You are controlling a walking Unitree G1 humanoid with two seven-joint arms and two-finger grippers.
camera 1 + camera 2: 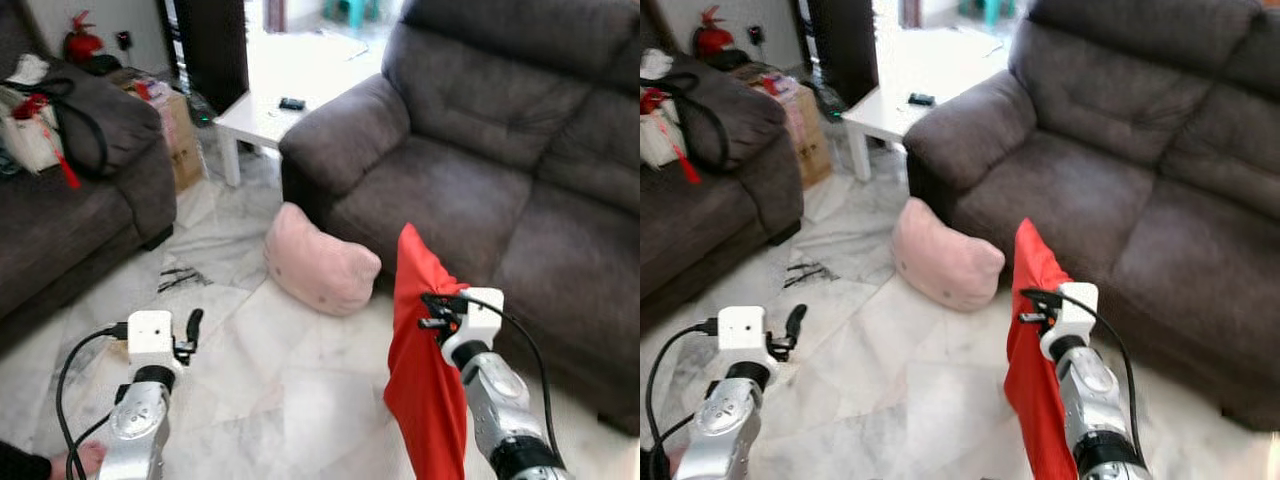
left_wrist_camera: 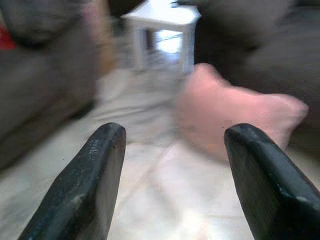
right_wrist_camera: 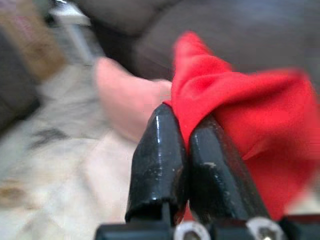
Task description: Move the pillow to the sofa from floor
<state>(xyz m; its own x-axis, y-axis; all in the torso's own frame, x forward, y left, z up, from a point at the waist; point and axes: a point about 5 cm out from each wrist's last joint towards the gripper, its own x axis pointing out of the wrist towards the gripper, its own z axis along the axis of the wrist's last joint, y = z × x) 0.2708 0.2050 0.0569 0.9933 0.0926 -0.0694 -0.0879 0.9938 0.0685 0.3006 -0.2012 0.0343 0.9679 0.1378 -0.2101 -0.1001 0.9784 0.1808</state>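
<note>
A pink pillow [image 1: 320, 265] lies on the marble floor, against the front of the dark grey sofa [image 1: 480, 190]. My right gripper [image 3: 186, 131] is shut on a red cloth [image 1: 425, 350], which hangs down from it in front of the sofa, just right of the pillow. My left gripper [image 2: 172, 150] is open with nothing between its fingers [image 2: 95, 170]; it is held low over the floor, short of the pillow [image 2: 235, 117] and to its left. The left fingers also show beside the white wrist block [image 1: 193, 328].
A second dark sofa [image 1: 60, 210] with bags on it stands at the left. Between the two sofas at the back stands a white side table [image 1: 265, 115]. A cardboard box [image 1: 180, 135] sits by the left sofa. Dark scraps [image 1: 180, 278] lie on the floor. A person's bare foot shows bottom left.
</note>
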